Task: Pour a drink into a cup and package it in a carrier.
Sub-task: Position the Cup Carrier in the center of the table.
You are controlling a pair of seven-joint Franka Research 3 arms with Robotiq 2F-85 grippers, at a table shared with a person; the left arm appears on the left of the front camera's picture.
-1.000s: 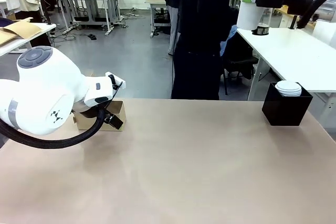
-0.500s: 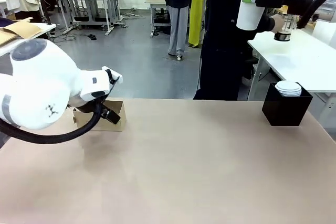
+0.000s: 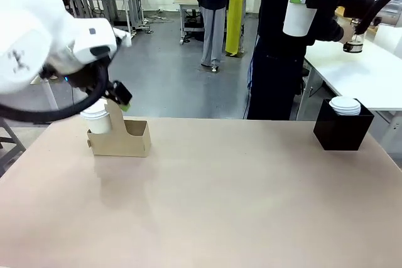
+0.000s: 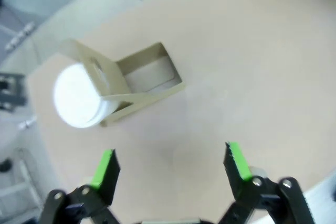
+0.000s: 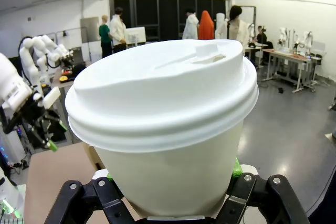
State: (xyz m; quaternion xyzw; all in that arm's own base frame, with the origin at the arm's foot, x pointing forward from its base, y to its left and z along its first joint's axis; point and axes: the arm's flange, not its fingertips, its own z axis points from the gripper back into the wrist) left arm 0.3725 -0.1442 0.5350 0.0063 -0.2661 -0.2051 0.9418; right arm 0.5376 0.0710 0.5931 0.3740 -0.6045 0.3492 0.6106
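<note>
The cup (image 5: 173,171) is up in the air at the far right of the scene, well above the table (image 3: 239,205). It is a white paper cup with a white lid pressed on. The right gripper (image 5: 169,192) pinches it around the lower body, one finger on each side, and holds it upright.

The carrier (image 4: 144,95) sits on the table at the robot's left, near the far edge. It is a low brown cardboard box with an upright middle panel. The other cup (image 4: 77,103), also lidded, stands in the compartment on one side of that panel; the compartment on the other side is bare.

The left gripper (image 4: 171,162) hangs above the carrier, apart from it. Its jaws are spread wide with nothing between them, and the green pads (image 4: 107,167) show at both tips.

At the far right of the table stands a black box (image 3: 342,133) with a stack of white lids (image 3: 345,105) in its top. Beyond it, a person in dark clothes (image 3: 276,61) reaches a hand (image 3: 347,31) to a small glass pitcher (image 3: 355,43) on a white side table (image 3: 364,73). What the pitcher holds is too small to tell.
</note>
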